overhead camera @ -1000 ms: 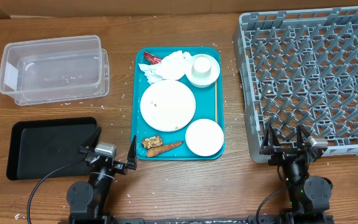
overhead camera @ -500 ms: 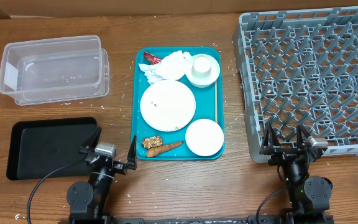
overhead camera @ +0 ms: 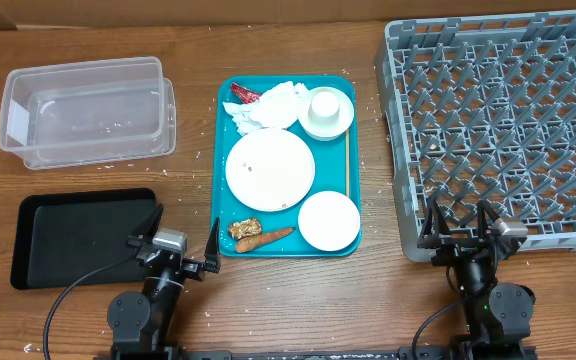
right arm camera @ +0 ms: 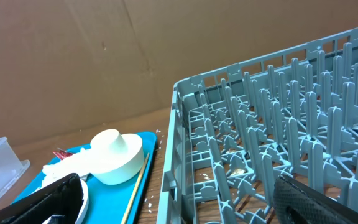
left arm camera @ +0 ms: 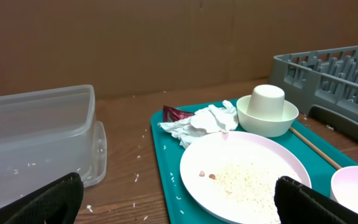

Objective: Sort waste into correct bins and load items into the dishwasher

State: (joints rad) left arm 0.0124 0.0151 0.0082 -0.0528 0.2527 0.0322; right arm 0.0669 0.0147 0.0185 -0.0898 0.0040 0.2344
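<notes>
Holdings on the wooden table, as we find them:

- Left gripper [overhead camera: 186, 224]: near edge, between the black tray [overhead camera: 78, 240] and the teal tray [overhead camera: 330, 168]; jaws spread wide, nothing between them.
- Right gripper [overhead camera: 458, 206]: near edge, at the near left corner of the dish rack [overhead camera: 498, 120]; jaws likewise spread wide and empty.
- Clear tub [overhead camera: 16, 105]: far left, with a few white grains inside.
- Black tray: near left, just in front of the tub.
- Dish rack: right side; we see no dishes loaded on its pegs.
- Teal tray, centre, carrying everything else:
  - plate [overhead camera: 270, 169], middle, with crumbs on it;
  - bowl [overhead camera: 329, 220], near right corner;
  - second bowl [overhead camera: 310, 127], far right, with the cup [overhead camera: 325, 103] upside down in it;
  - stick [overhead camera: 347, 165], lying along the right rim;
  - napkins [overhead camera: 268, 108], far left, touching the red wrapper [overhead camera: 242, 93];
  - brown chunk [overhead camera: 245, 228] and carrot piece [overhead camera: 268, 238], side by side at the near edge.
- Rice grains [left arm camera: 137, 177]: scattered on the wood between the tub and the teal tray.
</notes>
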